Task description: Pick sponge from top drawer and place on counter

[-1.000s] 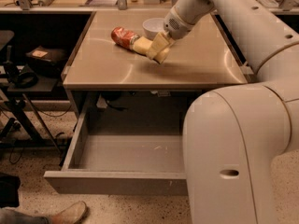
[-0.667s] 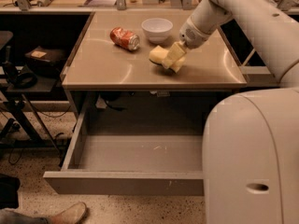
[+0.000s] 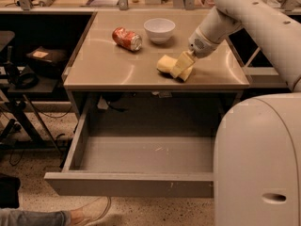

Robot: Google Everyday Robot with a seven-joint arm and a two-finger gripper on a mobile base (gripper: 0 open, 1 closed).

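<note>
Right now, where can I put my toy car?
The counter in front of the red can is bare; so is the open top drawer. Crowded: around the bowl, and where the gripper sits at the sponge.

Pale yellow sponge (image 3: 164, 63), tan counter (image 3: 106, 67), grey top drawer (image 3: 127, 185), red can (image 3: 127, 38), white bowl (image 3: 159, 29); yellow hand (image 3: 182, 68) beside sponge.

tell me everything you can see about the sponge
The sponge is a pale yellow block that looks like soft foam, with rounded sides. It seems to rest on the counter, on the right half near the front edge, not in the open drawer below. The gripper is at its right end, hiding that part, and seems to touch it. Nothing else touches it; the bowl stands apart behind it.
</note>
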